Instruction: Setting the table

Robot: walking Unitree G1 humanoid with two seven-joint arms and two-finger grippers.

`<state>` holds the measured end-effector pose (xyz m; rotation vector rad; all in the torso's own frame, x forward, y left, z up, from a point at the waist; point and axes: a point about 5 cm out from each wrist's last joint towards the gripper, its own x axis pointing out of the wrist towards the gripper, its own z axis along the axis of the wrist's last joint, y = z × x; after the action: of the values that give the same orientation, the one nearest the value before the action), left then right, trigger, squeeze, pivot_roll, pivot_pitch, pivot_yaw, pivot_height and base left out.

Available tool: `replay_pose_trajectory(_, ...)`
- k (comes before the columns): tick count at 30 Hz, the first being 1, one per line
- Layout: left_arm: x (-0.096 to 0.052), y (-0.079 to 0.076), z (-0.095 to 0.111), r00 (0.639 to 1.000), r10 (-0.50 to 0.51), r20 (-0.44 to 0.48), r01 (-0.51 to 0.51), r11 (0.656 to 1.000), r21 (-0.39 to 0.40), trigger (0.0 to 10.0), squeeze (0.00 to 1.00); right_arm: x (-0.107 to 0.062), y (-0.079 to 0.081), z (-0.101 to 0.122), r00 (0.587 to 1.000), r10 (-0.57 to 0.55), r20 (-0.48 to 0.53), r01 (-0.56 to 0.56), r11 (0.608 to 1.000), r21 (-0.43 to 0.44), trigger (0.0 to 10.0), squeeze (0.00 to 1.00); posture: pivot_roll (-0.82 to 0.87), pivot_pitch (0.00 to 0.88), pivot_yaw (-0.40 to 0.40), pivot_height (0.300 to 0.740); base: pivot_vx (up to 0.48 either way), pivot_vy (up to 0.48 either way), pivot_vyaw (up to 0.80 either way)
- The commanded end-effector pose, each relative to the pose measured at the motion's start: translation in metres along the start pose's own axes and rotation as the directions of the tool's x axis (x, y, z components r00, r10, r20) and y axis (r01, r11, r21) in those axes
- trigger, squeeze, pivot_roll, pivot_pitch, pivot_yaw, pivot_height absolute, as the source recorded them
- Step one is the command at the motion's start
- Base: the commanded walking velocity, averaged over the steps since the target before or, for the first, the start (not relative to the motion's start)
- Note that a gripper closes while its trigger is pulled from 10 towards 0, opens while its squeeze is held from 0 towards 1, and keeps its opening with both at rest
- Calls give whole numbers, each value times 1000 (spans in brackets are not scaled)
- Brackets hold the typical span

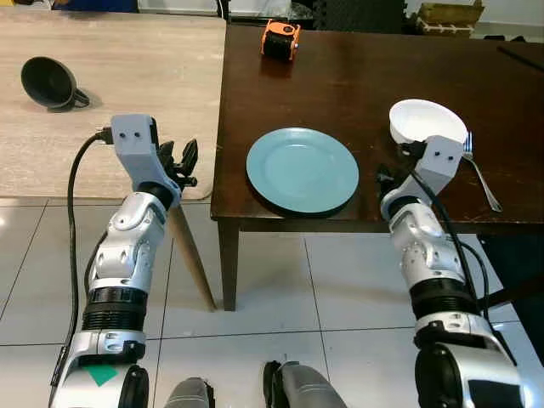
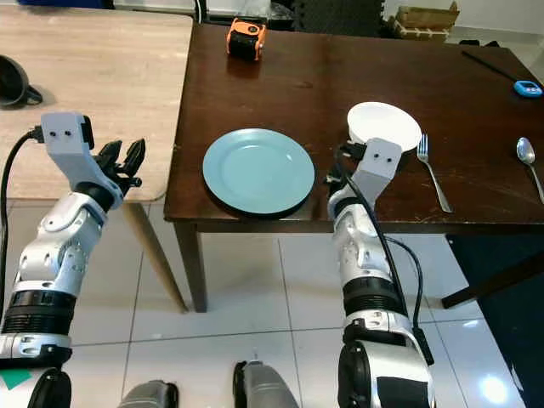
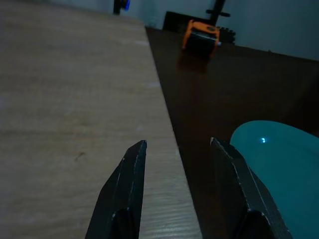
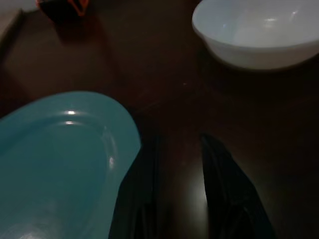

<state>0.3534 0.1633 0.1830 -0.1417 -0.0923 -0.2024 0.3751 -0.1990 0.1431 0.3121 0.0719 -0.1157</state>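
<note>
Where nothing lies inside, white bowl point(image 2: 384, 125) beside teal plate point(image 2: 258, 170).

2 silver arms point(image 1: 127, 246), black cables point(image 1: 72, 212), black jaws, green marking point(image 1: 100, 375).

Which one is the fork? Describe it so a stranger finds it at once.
Start at the dark brown table and find the white bowl near its front edge, right of the teal plate. The fork lies just right of that bowl, tines pointing away from the robot. Unlike the spoon farther right, its head is pronged, not rounded.
</note>
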Motion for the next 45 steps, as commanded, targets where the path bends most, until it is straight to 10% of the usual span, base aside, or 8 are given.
replay_pose_trajectory(1, -1, -5, -7, 999, -30, -21, 30, 999, 30, 10000, 0, 3, -3, 2, 1000, 10, -5, -10, 999, 43, 10000, 212, 61, 99, -35, 740, 0, 0, 0)
replay_pose_trajectory(6, -2, -5, -7, 999, -28, -20, 28, 999, 31, 10000, 0, 6, 0, 8, 1000, 27, 3, -27, 999, 38, 10000, 329, 64, 100, -40, 740, 0, 0, 0)
replay_pose_trajectory(7, -3, -4, -6, 1000, -22, -19, 22, 999, 42, 10000, 0, 7, 4, 12, 998, 55, 25, -56, 998, 24, 10000, 0, 65, 100, -39, 740, 0, 0, 0)
replay_pose_trajectory(39, -15, 8, -5, 998, -56, 32, 53, 995, 89, 10000, 0, -19, 10, -2, 959, 251, 131, -238, 965, -106, 10000, 0, 62, 91, -30, 740, 0, 0, 0)
replay_pose_trajectory(45, -24, 7, 0, 979, -193, 59, 191, 981, 44, 10000, 0, -39, 16, 12, 878, 432, 205, -437, 899, -21, 10000, 0, 61, 91, -32, 740, 0, 0, 0)
